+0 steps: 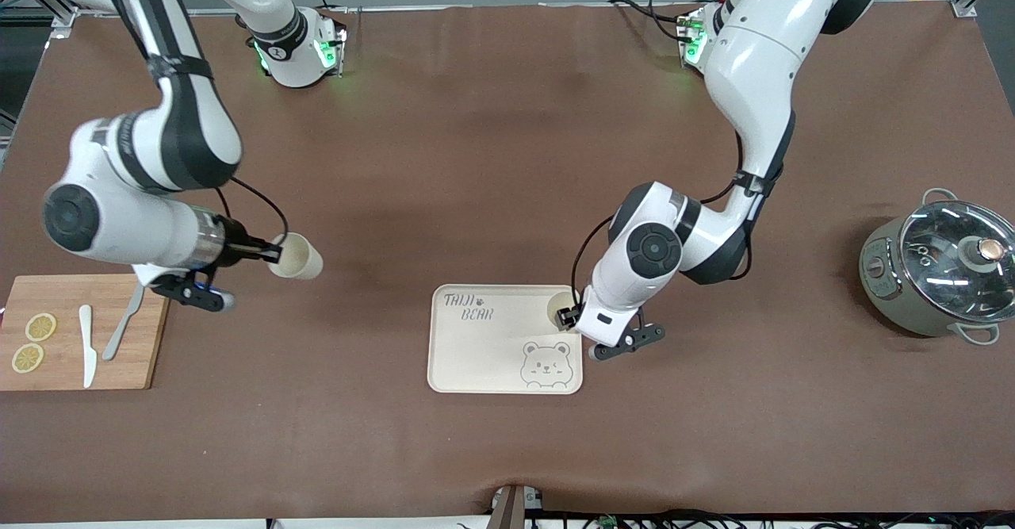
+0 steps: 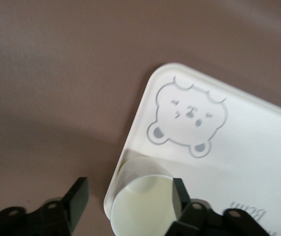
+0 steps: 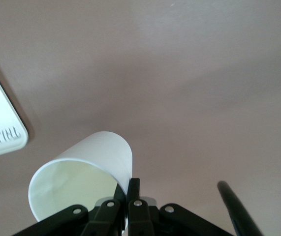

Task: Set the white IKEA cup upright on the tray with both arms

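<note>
A white cup (image 1: 560,304) stands mouth up on the cream tray (image 1: 492,354), at the tray's edge toward the left arm's end. My left gripper (image 1: 564,316) is around it and open. In the left wrist view the cup (image 2: 142,206) sits between the spread fingers (image 2: 76,201), close to one and apart from the other, on the tray (image 2: 258,147). My right gripper (image 1: 273,253) is shut on the rim of a second white cup (image 1: 297,257). It holds that cup on its side over bare table. The right wrist view shows this cup's wall (image 3: 81,172) pinched in my right gripper (image 3: 133,189).
A wooden cutting board (image 1: 79,331) with lemon slices, a white knife and another utensil lies at the right arm's end, just under the right hand. A pot with a glass lid (image 1: 940,271) stands at the left arm's end.
</note>
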